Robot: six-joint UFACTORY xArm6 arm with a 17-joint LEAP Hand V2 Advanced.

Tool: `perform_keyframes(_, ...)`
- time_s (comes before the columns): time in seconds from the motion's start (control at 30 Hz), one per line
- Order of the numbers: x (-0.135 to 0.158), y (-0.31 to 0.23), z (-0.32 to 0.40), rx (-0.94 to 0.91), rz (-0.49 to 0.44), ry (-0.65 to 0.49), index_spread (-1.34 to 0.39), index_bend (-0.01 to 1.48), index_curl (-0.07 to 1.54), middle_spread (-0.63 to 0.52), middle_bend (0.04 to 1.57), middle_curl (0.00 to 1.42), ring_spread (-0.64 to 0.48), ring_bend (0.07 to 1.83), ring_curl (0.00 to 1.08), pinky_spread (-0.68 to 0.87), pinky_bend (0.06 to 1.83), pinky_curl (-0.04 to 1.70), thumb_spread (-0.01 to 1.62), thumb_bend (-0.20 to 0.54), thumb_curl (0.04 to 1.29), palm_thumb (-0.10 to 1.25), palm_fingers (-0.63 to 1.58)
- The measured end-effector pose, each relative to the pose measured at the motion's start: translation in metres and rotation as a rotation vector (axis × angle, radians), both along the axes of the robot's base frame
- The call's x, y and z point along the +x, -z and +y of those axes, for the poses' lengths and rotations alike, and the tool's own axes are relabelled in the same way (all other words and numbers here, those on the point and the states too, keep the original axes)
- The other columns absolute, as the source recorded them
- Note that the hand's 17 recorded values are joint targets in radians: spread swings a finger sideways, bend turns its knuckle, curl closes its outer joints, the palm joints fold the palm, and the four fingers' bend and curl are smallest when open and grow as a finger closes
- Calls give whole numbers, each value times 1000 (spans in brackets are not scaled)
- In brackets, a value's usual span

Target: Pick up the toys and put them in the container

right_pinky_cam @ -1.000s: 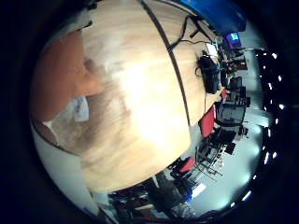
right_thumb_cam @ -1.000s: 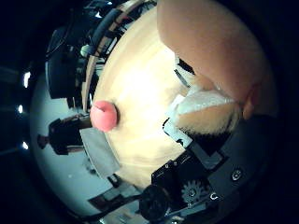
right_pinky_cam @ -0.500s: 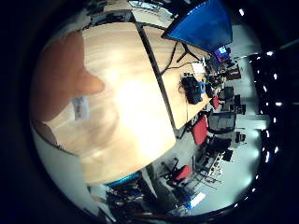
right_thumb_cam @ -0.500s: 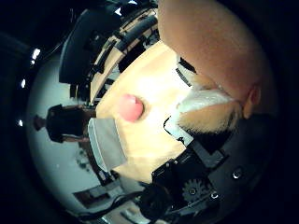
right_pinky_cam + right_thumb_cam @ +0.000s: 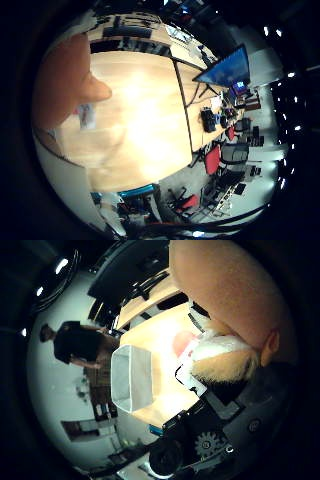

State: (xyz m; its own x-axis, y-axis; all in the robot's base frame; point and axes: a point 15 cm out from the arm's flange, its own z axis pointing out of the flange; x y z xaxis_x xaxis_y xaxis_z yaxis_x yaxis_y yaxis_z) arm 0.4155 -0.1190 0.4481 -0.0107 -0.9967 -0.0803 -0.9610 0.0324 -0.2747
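Plush toy: orange-tan, held close against the palm; long axis unclear.
Hand: fingers' state cannot be told.
Container: white, on the wooden table, opening towards the camera.
Pink toy: beside the container, half hidden behind the plush.

A long light wooden counter runs through the room under bright overhead glare. Beside its far edge stands a blue monitor, and red chairs sit on the pale floor near it.
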Motion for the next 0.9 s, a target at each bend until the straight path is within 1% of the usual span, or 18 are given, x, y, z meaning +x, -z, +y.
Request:
perform_keyframes(0.1, -4, -2, 43, 20, -12, -72, -588, 271, 602, -435, 827, 706, -323, 1207, 532, -561, 969, 522, 1140, -12, 353, 1058, 1134)
perform_keyframes(0.2, -9, 3, 87, 39, -3, -141, -593, 264, 623, -436, 828, 704, -322, 1208, 531, -563, 966, 523, 1137, -13, 352, 1055, 1136)
perform_keyframes(0.27, -15, 3, 126, 48, -1, -208, -597, 259, 633, -436, 830, 704, -321, 1210, 531, -564, 961, 524, 1135, -13, 352, 1054, 1134)
perform_keyframes(0.37, -28, 1, 166, 57, -7, -276, -605, 248, 651, -436, 832, 702, -321, 1211, 530, -566, 957, 528, 1133, -13, 352, 1054, 1133)
perform_keyframes(0.53, -42, -1, 214, 69, -2, -361, -613, 237, 673, -434, 830, 698, -319, 1208, 527, -564, 947, 530, 1131, -13, 352, 1054, 1135)
perform_keyframes(0.77, -57, -16, 266, 79, -20, -471, -622, 227, 706, -431, 832, 693, -319, 1205, 523, -568, 929, 532, 1129, -12, 351, 1054, 1142)
perform_keyframes(0.9, -55, -19, 281, 81, -12, -501, -627, 221, 724, -428, 830, 688, -318, 1203, 522, -569, 928, 536, 1129, -12, 351, 1054, 1146)
